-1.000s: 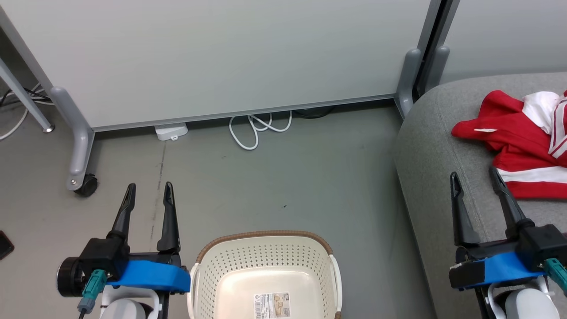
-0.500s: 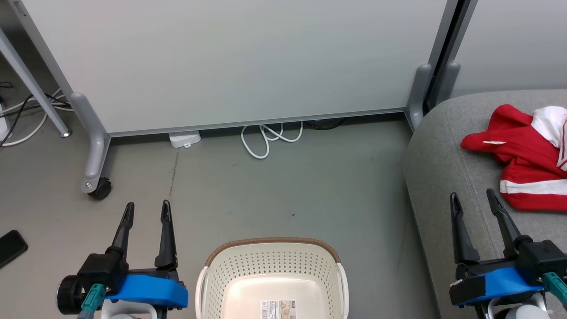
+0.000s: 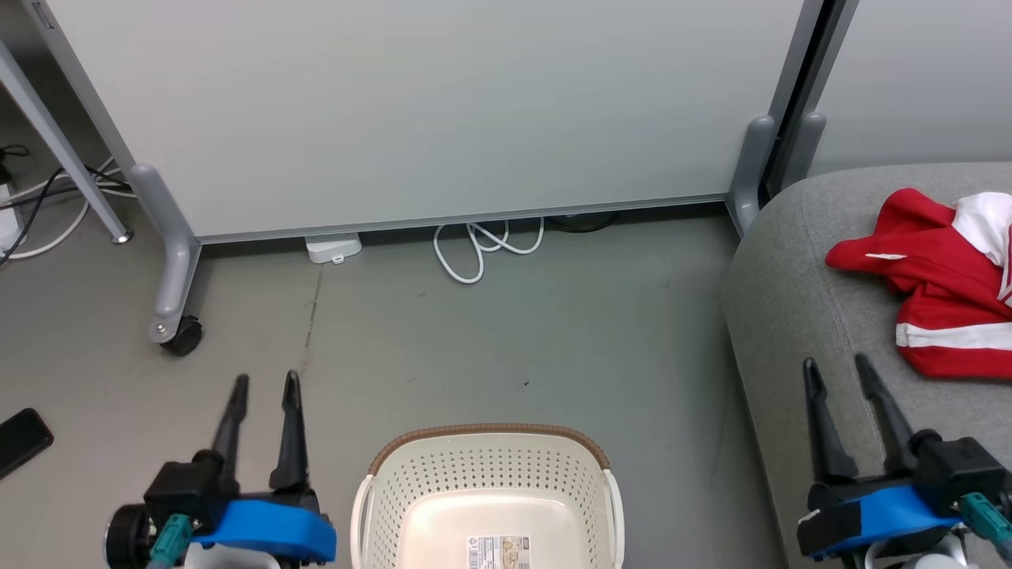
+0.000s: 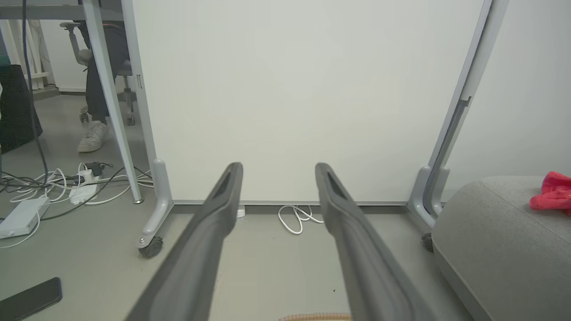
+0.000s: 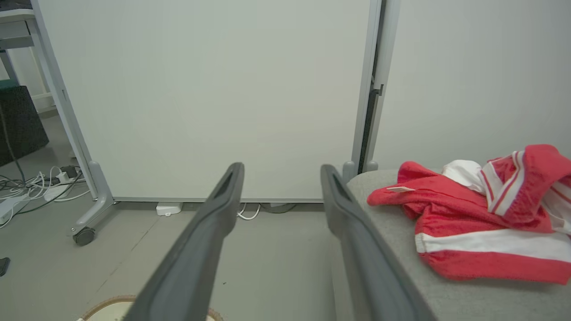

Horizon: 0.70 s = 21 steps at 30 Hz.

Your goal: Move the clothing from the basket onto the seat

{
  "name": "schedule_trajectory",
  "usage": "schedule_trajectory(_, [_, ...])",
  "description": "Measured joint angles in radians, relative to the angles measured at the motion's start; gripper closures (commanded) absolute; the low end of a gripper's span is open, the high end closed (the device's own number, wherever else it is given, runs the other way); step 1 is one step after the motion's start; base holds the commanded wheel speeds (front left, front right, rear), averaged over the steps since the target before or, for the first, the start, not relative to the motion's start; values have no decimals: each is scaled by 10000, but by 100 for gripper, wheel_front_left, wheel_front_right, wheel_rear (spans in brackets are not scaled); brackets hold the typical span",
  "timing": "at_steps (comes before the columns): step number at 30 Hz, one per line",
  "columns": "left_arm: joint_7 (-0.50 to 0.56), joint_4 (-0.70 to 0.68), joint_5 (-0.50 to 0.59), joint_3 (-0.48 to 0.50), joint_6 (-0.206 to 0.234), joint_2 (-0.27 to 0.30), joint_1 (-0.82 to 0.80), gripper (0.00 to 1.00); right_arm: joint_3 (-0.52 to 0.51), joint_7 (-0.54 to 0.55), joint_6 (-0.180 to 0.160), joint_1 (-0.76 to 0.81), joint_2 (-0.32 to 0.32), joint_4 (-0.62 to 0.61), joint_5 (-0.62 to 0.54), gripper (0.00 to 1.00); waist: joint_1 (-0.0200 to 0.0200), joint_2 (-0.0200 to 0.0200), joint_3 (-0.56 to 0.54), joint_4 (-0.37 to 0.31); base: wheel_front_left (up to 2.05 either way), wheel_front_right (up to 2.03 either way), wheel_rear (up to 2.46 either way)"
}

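Observation:
The clothing (image 3: 941, 288), red with white bands, lies crumpled on the grey seat (image 3: 791, 300) at the right; it also shows as clothing (image 5: 473, 223) on the seat (image 5: 468, 298) and as clothing (image 4: 553, 196) on the seat (image 4: 490, 232). The cream basket (image 3: 490, 433) stands on the floor at bottom centre, its inside bare but for a label. My left gripper (image 3: 265, 381) is open over the floor, left of the basket. My right gripper (image 3: 834, 363) is open over the seat's near edge, short of the clothing. Both hold nothing, as the left gripper (image 4: 279, 167) and right gripper (image 5: 282, 168) show.
A pale partition panel (image 3: 427, 103) on castered feet (image 3: 180, 336) closes off the far side. A coiled white cable (image 3: 474, 249) and a white adapter (image 3: 334, 247) lie at its base. A dark phone (image 3: 24, 438) lies at the left. A person's foot (image 4: 91, 138) and cables (image 4: 53, 183) sit beyond a desk leg.
The head camera has shifted, so the scene sits lower and further right. Both grippers have drawn back toward the bottom edge and their fingers stand slightly closer together. The clothing has not moved.

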Motion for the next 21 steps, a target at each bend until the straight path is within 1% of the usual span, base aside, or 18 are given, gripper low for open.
schedule_trajectory(5, [130,451,-140,-2,0,-50,355,100,-15,117,0,122,52,481,86,100,0,0,-3,-4,0,0,0])
schedule_trajectory(21, [869,378,-3137,253,-12,-58,333,100,-58,857,0,118,59,575,3298,100,1,0,-34,-73,0,0,0])
